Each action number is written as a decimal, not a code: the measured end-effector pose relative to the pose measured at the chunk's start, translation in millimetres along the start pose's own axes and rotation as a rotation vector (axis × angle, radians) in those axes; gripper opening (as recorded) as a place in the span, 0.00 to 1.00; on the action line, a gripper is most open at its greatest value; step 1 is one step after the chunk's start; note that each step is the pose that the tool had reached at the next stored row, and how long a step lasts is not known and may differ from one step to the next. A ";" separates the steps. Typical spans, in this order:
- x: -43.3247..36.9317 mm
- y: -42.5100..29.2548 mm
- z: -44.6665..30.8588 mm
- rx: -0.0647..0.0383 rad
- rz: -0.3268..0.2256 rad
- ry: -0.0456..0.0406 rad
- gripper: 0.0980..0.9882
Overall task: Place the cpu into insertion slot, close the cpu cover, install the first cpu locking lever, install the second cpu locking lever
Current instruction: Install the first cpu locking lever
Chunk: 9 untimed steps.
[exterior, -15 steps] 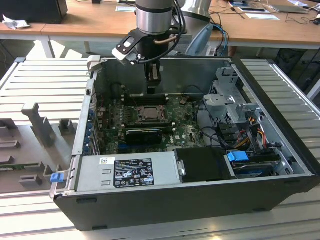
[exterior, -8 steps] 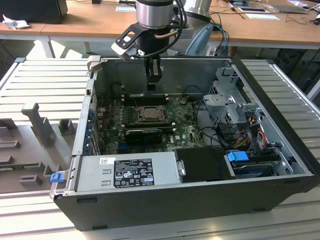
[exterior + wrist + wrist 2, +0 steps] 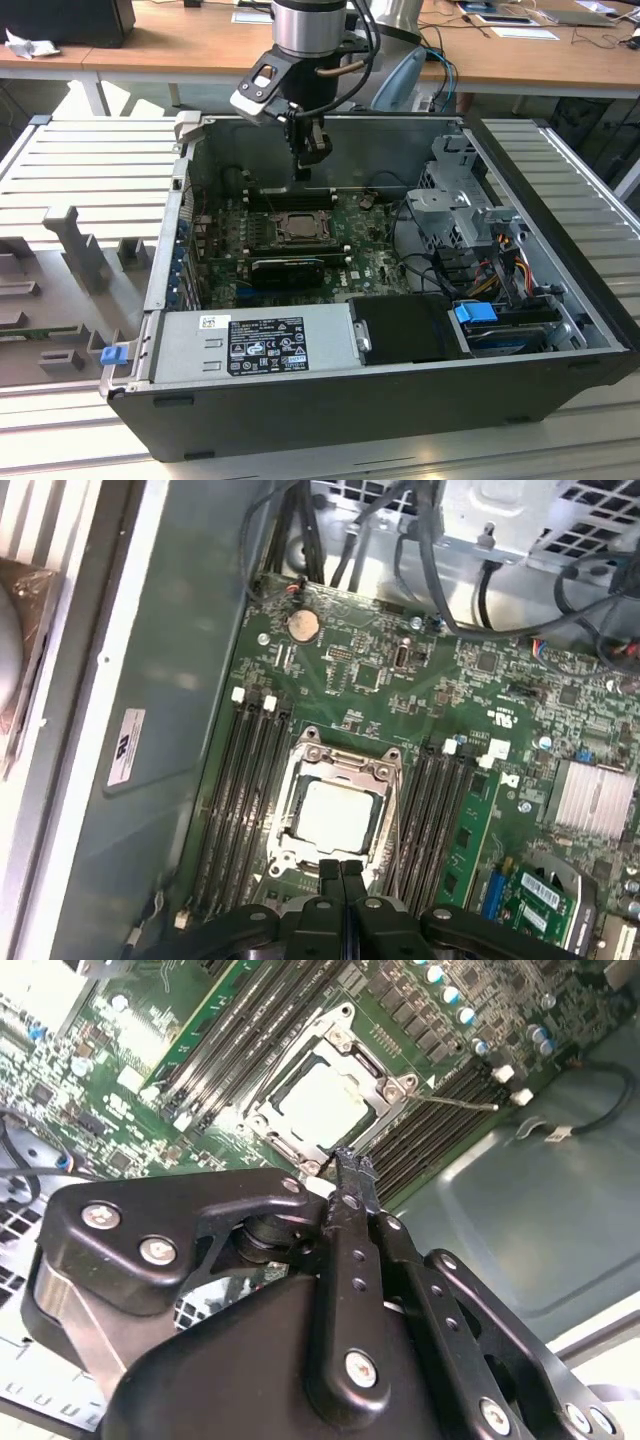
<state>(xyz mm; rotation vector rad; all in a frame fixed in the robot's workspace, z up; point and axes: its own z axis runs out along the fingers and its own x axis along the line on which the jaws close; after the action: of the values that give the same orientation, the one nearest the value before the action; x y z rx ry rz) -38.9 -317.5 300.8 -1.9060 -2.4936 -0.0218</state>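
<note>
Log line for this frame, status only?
cpu: seated in socket | cover: down over cpu | gripper: shut, empty, near socket edge

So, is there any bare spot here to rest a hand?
Bare: the grey case panel alongside the motherboard, and the ribbed table outside it. Crowded: cables by the drive cage, and memory slots flanking the cpu.

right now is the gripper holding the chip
No, the chip lies in its socket on the board, not in the gripper.
</note>
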 end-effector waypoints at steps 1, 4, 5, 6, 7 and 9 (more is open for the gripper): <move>0.0 0.0 0.0 0.000 -0.011 0.0001 0.01; 0.1 0.0 0.0 0.001 -0.048 0.0003 0.01; 0.1 0.0 0.0 0.001 -0.059 0.0003 0.01; 0.1 -0.1 0.0 0.001 -0.074 0.0003 0.01; 0.1 0.0 0.0 0.001 -0.087 0.0003 0.01; 0.1 0.0 0.0 0.001 -0.114 0.0004 0.01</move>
<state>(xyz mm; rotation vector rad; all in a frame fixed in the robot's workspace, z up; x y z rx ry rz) -38.9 -317.4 300.8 -1.7611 -2.5975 -0.0206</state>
